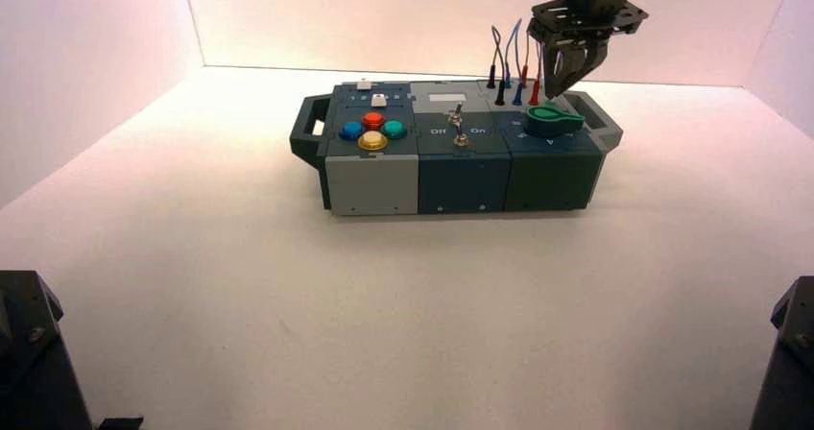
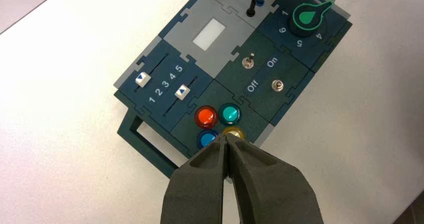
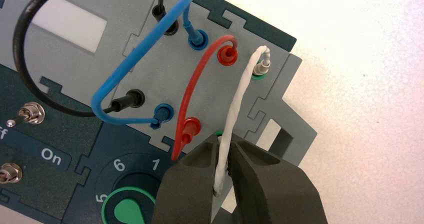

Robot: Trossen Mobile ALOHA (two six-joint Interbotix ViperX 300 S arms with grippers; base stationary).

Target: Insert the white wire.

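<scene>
The white wire (image 3: 239, 96) runs from its far plug, seated in a green-ringed socket (image 3: 259, 69) on the box's grey wire panel, down between my right gripper's jaws. My right gripper (image 3: 223, 143) is shut on the white wire near its free end, just over a second green-ringed socket (image 3: 218, 132) that its fingers mostly hide. The free plug is hidden between the fingers. In the high view the right gripper (image 1: 573, 70) hangs over the box's back right corner. My left gripper (image 2: 227, 138) is shut and empty, held high above the coloured buttons (image 2: 218, 115).
Red (image 3: 192, 91), blue (image 3: 135, 59) and black (image 3: 30, 49) wires arch over the same panel beside the white one. The green knob (image 1: 552, 118) sits just in front of the sockets. The box (image 1: 461, 176) has a toggle switch (image 1: 458, 123) and sliders (image 2: 162, 84).
</scene>
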